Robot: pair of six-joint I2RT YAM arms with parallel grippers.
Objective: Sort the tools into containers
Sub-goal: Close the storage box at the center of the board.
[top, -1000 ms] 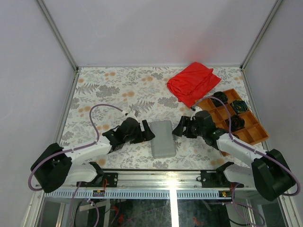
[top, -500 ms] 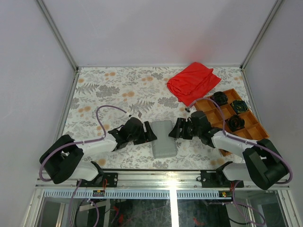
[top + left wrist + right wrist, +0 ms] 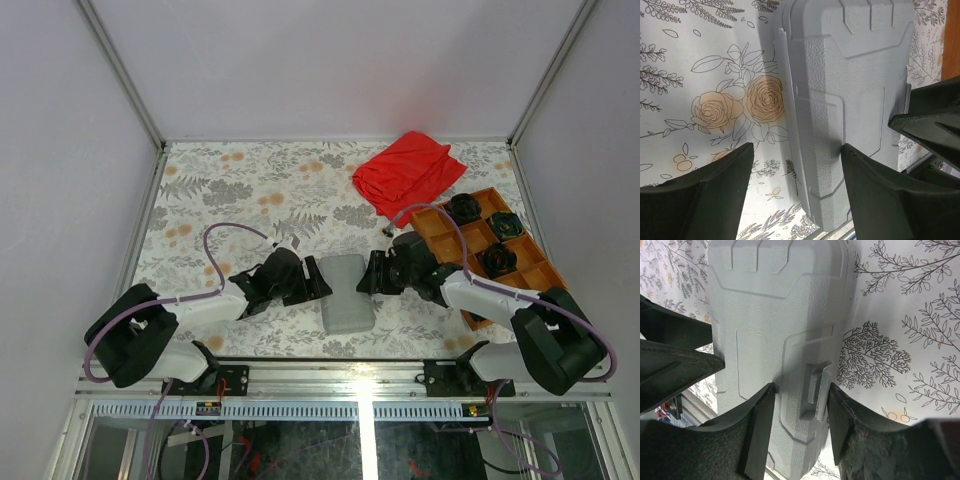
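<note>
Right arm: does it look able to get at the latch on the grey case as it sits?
Probably yes. The right gripper has its fingers closed on the grey case edge, with the latch between them. The left gripper sits across at the opposite edge, clear of it.

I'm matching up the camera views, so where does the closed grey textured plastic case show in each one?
Top external: grey plastic case, low centre.
Left wrist: fills the centre-right, top to bottom.
Right wrist: fills the centre-left, top to bottom.
Shared landmark: the floral tablecloth under it.
</note>
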